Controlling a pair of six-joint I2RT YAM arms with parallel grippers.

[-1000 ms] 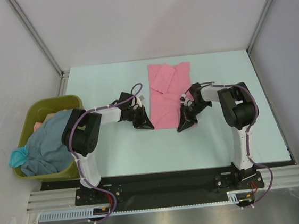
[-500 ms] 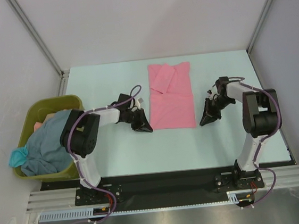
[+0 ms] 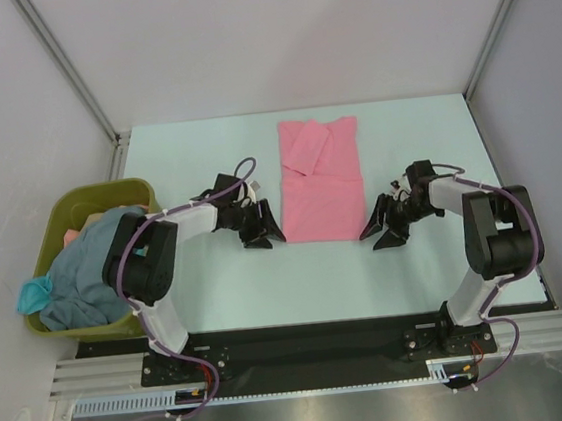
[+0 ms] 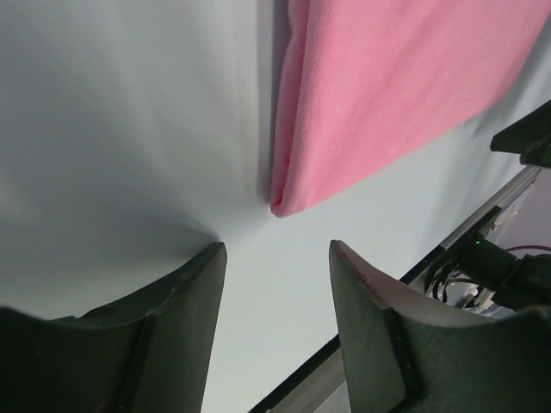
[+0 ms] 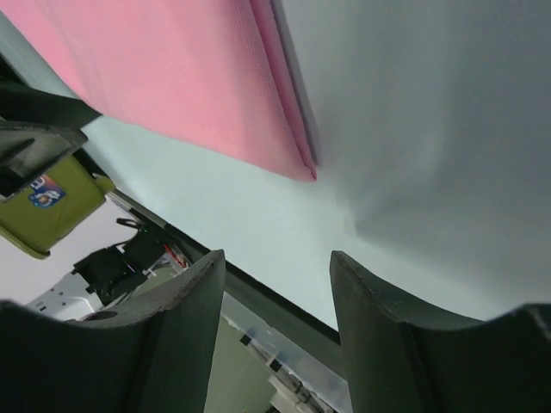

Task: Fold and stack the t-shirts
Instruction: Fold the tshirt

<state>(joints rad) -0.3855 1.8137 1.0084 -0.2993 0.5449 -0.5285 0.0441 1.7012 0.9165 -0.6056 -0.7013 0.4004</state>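
A pink t-shirt [image 3: 320,178] lies folded into a long strip in the middle of the table, its sleeves tucked in at the far end. My left gripper [image 3: 264,235] stands open just left of the shirt's near left corner [image 4: 284,205], nothing between its fingers. My right gripper [image 3: 384,231] is open too, just right of the near right corner [image 5: 306,169], clear of the cloth. Grey-blue and teal t-shirts [image 3: 85,274] are heaped in the bin at the left.
The olive-green bin [image 3: 136,190] stands beside the table's left edge, next to the left arm's base. Bare pale table [image 3: 414,136] surrounds the pink shirt. Frame posts rise at the back corners.
Both grippers have let go of the pink shirt and opened. The right gripper swung from the shirt's near right part out to the right; the shirt's near half now lies flat.
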